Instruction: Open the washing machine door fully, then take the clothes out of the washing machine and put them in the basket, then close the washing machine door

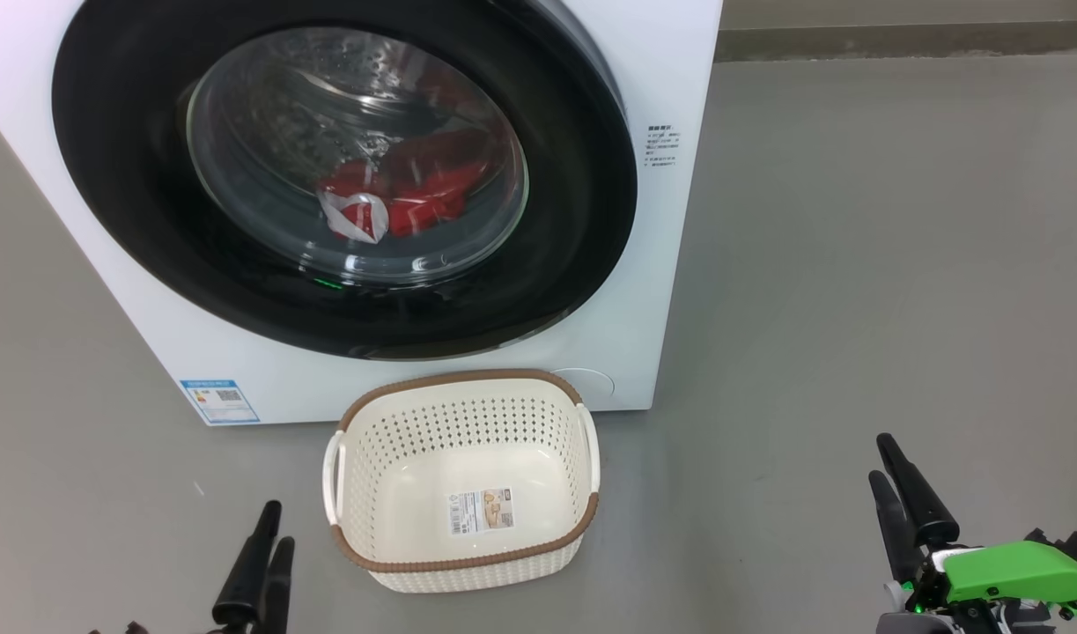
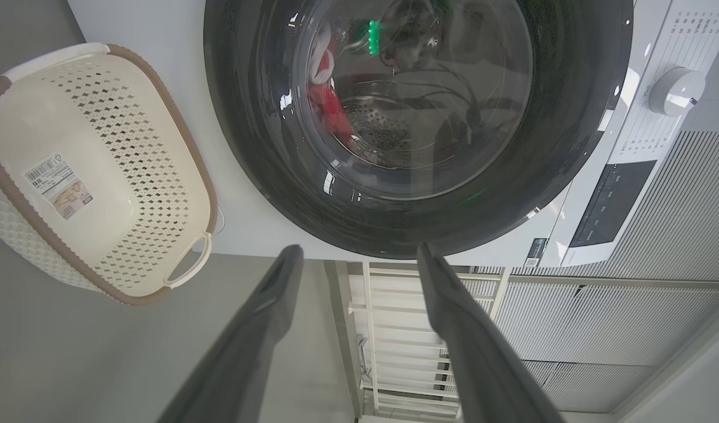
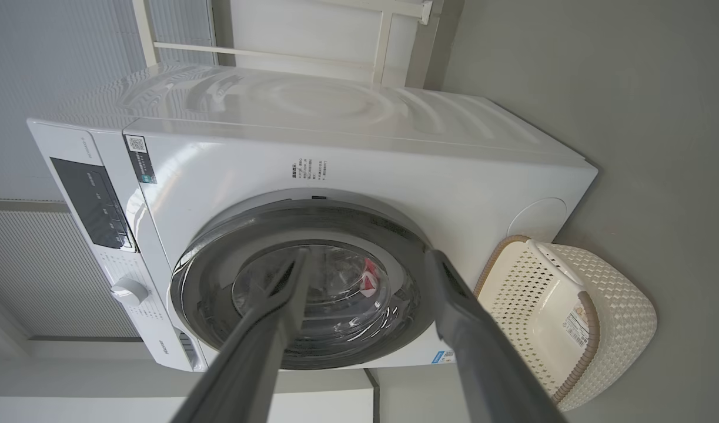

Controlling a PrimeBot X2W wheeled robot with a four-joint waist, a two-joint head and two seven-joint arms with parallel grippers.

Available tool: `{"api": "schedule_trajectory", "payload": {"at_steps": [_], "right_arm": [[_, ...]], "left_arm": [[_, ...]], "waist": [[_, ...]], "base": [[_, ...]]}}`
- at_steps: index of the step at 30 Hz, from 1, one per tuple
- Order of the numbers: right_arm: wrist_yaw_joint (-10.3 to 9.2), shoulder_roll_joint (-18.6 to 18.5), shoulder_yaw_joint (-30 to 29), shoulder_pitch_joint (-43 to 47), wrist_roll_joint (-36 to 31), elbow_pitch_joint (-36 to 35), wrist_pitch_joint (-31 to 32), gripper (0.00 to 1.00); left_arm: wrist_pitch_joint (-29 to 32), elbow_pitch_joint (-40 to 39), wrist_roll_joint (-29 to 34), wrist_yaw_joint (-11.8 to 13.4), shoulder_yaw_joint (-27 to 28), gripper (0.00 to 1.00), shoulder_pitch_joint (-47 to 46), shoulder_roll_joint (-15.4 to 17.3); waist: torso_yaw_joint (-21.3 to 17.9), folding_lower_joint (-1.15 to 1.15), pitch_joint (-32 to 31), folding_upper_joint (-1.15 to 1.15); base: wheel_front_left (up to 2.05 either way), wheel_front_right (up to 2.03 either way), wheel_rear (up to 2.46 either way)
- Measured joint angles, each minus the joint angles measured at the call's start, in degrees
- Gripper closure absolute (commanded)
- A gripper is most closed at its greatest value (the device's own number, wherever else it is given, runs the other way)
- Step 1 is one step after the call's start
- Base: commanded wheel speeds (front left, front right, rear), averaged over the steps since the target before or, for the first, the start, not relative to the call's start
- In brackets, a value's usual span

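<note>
Step in hand: the first, opening the door [image 1: 133, 220]. It looks shut against the machine [image 1: 670, 291], or very nearly. We cannot tell whether the catch is free.

Clothes [image 1: 415, 189] lie inside the machine, low in the drum, red with a white piece, seen through the door's glass. Basket [image 1: 468, 384] stands on the floor just in front of the machine, under the door, with nothing in it but its label.

Left tool [image 1: 278, 526] and right tool [image 1: 880, 458] both stand wide and hold nothing. Both are well back from the machine's front, the right one out past the machine's right edge.

Next move, as we judge it: one tool must reach the door's rim, find a purchase there and swing the door fully out. The basket may sit close under that swing, so care is needed.

Hard to make out: we see no handle or hinge on the black rim. The head view cuts off the door's top. Reflections on the glass blur the clothes, so we cannot count them. The left tool's base runs off the picture's edge.
</note>
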Motion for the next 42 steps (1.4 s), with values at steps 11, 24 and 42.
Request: {"api": "schedule_trajectory", "payload": {"at_steps": [11,24,42], "right_arm": [[-0.01,-0.4,2.19,-1.49,-3.66,1.14,-1.89,0.0],[-0.01,-0.36,2.58,-3.05,-13.79,2.11,-3.92,0.0],[-0.01,-0.37,3.89,-5.0,-30.06,2.76,-6.95,0.0]], "left_arm": [[-2.25,-0.02,3.85,0.01,-2.36,0.0,-1.24,0.59],[-4.35,-0.08,15.01,0.01,-3.45,0.0,-2.44,0.57],[-7.49,-0.7,32.33,1.51,-5.23,0.0,-3.98,0.53]], "waist": [[0.0,-0.01,-0.07,0.0],[-0.04,-0.01,-0.12,0.0],[-0.29,-0.01,-0.36,0.0]], "base": [[0.0,0.0,0.0],[0.0,0.0,0.0],[0.0,0.0,0.0]]}}
